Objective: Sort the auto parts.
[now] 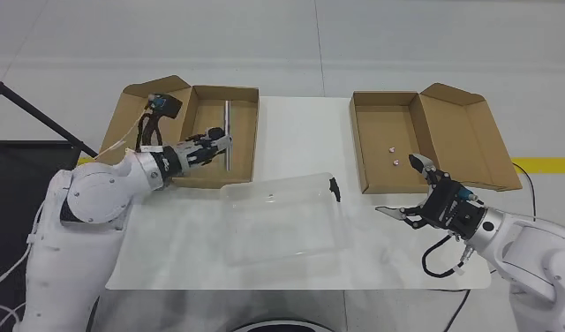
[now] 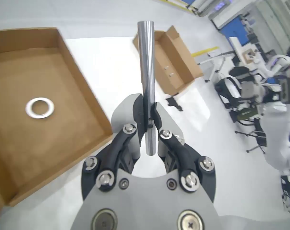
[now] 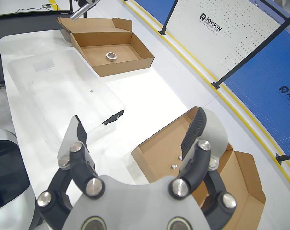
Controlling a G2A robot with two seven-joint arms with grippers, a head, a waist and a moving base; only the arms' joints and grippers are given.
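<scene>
The left gripper (image 2: 148,111) was closed on a metal rod (image 2: 147,60), the ribbed pads pinching it near its middle, so that about half its length stood out on each side of the fingers. Seen from above, rod and gripper hung over the left cardboard box (image 1: 240,120), which sat just beyond the far left corner of the clear tub (image 1: 282,226). A flat metal ring (image 2: 40,107) lay on that box's floor.

The rod looked like polished steel: stiff, smooth, and probably heavy for its thickness. Even held near the middle, it could twist or slide between the pads. Such a grip would likely balance it fairly well, and it should go down low and level so that it does not roll.

The right gripper (image 3: 139,118) was spread wide and held nothing. It hovered off the tub's right side, at the near edge of the right cardboard box (image 1: 380,124), where two small screws (image 3: 175,166) lay. A black piece (image 3: 113,118), possibly a small part, sat on the tub's right rim.
</scene>
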